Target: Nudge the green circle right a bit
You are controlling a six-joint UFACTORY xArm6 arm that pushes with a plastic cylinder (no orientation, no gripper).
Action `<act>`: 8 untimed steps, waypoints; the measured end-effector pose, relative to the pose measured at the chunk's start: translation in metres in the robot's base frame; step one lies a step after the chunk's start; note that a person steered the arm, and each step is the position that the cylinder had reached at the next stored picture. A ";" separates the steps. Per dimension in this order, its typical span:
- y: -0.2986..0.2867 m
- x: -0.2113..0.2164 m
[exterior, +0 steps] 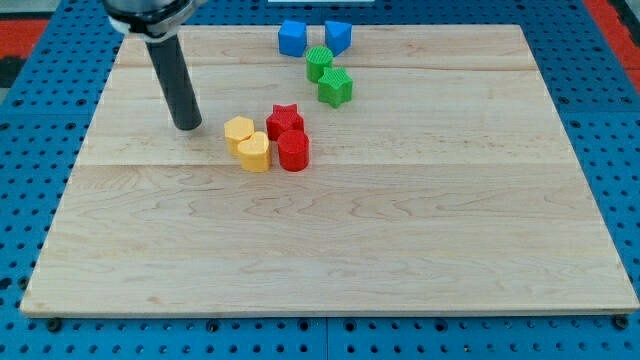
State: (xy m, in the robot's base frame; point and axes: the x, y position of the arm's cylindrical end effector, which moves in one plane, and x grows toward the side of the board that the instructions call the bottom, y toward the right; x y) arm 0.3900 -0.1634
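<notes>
The camera view shows a pale wooden board (330,230) lying on a blue perforated table (30,130). The dark rod (175,80) comes down from the view's top left, and its lower end, my tip (187,127), rests on the board in the left part, towards the top. The rod carries no jaws at all, so it neither clasps nor lets go of anything; the tip touches no block.

The green circle (319,63) sits near the top edge of the board, a little left of the middle, well apart from the tip, up and to the view's right of it. Just below and to its right, touching or nearly so, lies a second green block (336,87), whose shape looks like a star but is hard to make out. Just above the green circle stand two blue blocks: a blue cube-like block (292,38) to the upper left and a blue block (338,37) with a pointed outline to the upper right.

Between the tip and the green pair lies a close cluster. A yellow hexagon-like block (239,132) is the nearest block to the tip, just to its right. A yellow heart-like block (254,152) touches it, and beside these are a red star (285,121) and a red round block (294,151).
</notes>
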 end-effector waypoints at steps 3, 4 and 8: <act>0.029 -0.004; 0.027 -0.020; 0.026 -0.062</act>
State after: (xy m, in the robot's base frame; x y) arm 0.3275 -0.1370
